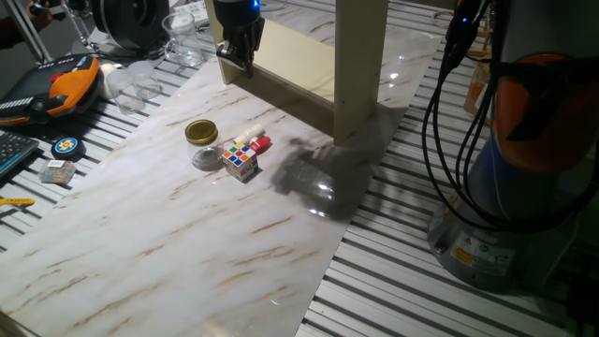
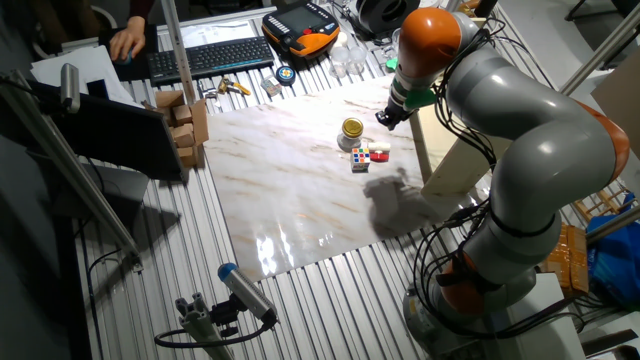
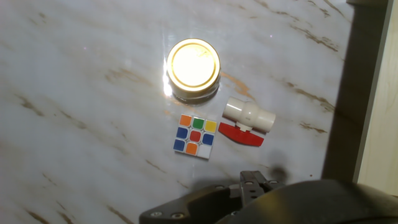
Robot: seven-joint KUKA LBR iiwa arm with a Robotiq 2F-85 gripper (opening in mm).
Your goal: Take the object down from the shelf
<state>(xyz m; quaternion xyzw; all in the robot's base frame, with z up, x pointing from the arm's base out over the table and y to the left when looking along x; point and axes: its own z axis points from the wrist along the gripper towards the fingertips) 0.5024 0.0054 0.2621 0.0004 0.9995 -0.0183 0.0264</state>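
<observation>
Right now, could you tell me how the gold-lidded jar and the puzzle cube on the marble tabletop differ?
The jar is round with a plain gold lid; the puzzle cube is square-faced, with multicoloured stickers. In the hand view, the jar's top looks wider than the cube's face. The jar lies farther from the gripper than the cube. Both sit upright on the tabletop, close together, untouched.

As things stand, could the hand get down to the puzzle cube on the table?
Probably yes. The hand hangs beside the shelf, above the table, and the hand view looks straight down on the cube with nothing over it. The gold-lidded jar and the white-and-red valve crowd two of its sides.
</observation>
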